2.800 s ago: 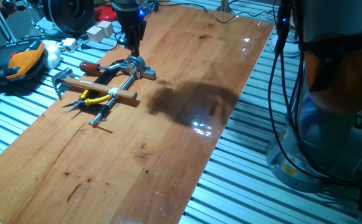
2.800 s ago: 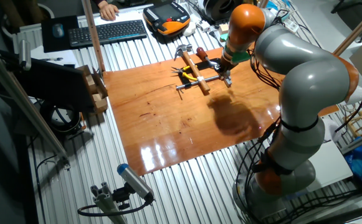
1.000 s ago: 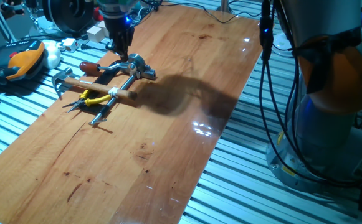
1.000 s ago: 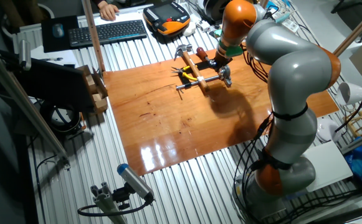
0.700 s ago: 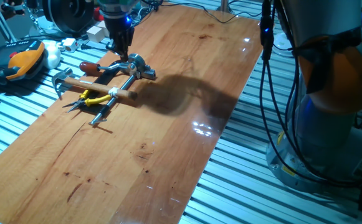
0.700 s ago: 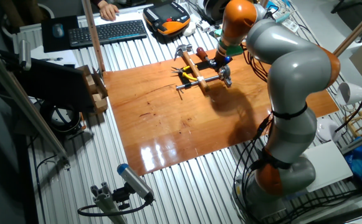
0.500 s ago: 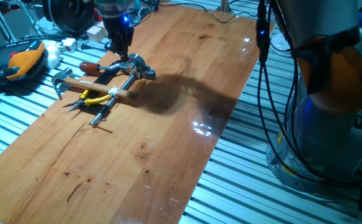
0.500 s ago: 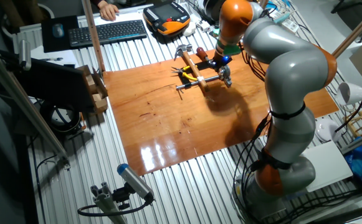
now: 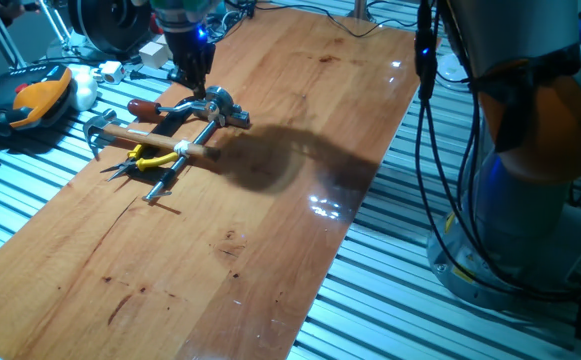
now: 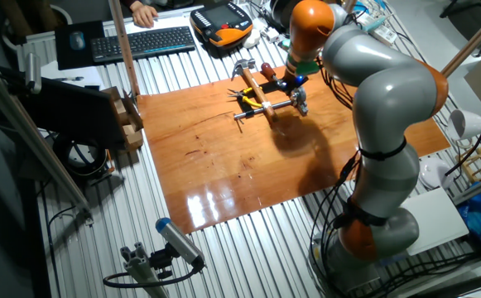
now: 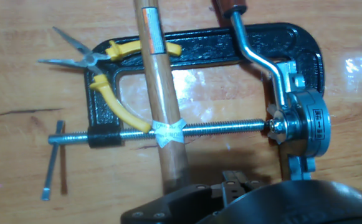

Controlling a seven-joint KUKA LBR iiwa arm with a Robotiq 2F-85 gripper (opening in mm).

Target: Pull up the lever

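The gripper (image 9: 199,82) is held just above the lever (image 9: 170,107); its fingers are shut. The lever lies low on the wooden board (image 9: 270,200), its reddish knob beside the hammer (image 9: 155,137) and yellow pliers (image 9: 145,160).

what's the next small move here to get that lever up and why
Probably lower the hand and shift it toward the lever, so the fingers can get around its rod near the knob. The lever lies low over the black clamp, nothing grips it, and the hand hangs just above the grey bracket. The hand is shut.
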